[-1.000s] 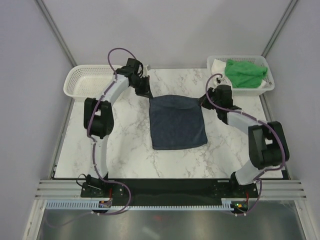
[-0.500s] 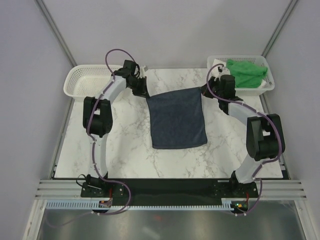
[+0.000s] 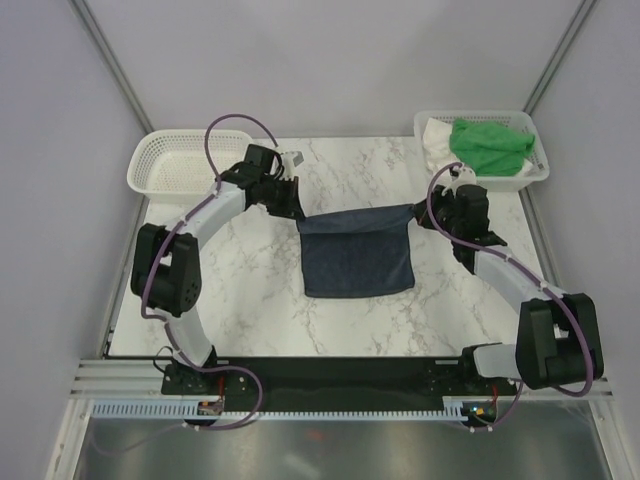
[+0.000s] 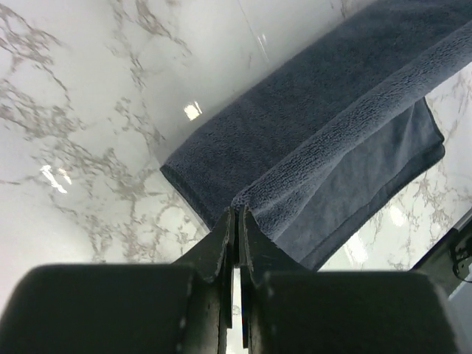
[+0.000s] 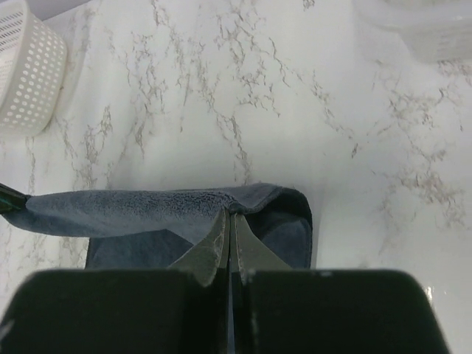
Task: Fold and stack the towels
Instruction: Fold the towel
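Pinching the far corners of the navy towel point(image 3: 355, 262), the left gripper point(image 3: 297, 214) and right gripper point(image 3: 414, 213) are each pressed together on its raised edge, which hangs over the part lying on the worktop point(image 3: 250, 290). The green towel point(image 3: 490, 145) and white towel point(image 3: 434, 131) sit in the right basket point(image 3: 537, 172).

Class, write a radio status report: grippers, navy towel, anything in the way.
Left gripper, right gripper shut on navy towel corners. Far edge held above the rest. Nothing in the way.

Matt cloth, glossy table
The navy towel point(image 3: 355, 262) is rough matt terry cloth; the marble-look table point(image 3: 250, 290) under it is smooth and glossy.
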`<state>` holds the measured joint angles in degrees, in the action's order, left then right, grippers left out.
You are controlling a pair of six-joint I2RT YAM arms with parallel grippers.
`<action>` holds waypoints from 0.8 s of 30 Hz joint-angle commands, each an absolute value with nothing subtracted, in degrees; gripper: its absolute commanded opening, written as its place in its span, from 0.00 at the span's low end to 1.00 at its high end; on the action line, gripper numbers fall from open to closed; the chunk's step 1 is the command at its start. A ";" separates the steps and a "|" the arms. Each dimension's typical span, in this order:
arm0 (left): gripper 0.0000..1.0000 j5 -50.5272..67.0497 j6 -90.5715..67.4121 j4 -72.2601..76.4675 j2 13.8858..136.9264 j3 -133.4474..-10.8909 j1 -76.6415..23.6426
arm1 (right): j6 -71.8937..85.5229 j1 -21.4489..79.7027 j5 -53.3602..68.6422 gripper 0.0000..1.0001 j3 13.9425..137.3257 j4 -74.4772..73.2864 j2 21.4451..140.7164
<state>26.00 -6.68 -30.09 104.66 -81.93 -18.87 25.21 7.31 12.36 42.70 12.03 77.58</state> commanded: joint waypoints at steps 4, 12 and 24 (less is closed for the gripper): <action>0.07 25.84 -5.98 -26.98 96.60 -72.88 -22.06 | 25.84 7.12 10.55 0.00 35.78 11.69 68.65; 0.10 19.08 -8.96 -20.22 89.75 -63.55 -27.59 | 30.05 7.12 13.26 0.00 26.91 10.37 59.33; 0.20 13.97 -11.34 -15.38 81.65 -51.51 -30.41 | 35.51 7.03 12.48 0.02 16.44 3.96 51.07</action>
<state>15.90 -9.52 -18.96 84.42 -52.77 -29.63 33.28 7.31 13.08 17.69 5.78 52.36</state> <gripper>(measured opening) 0.191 0.013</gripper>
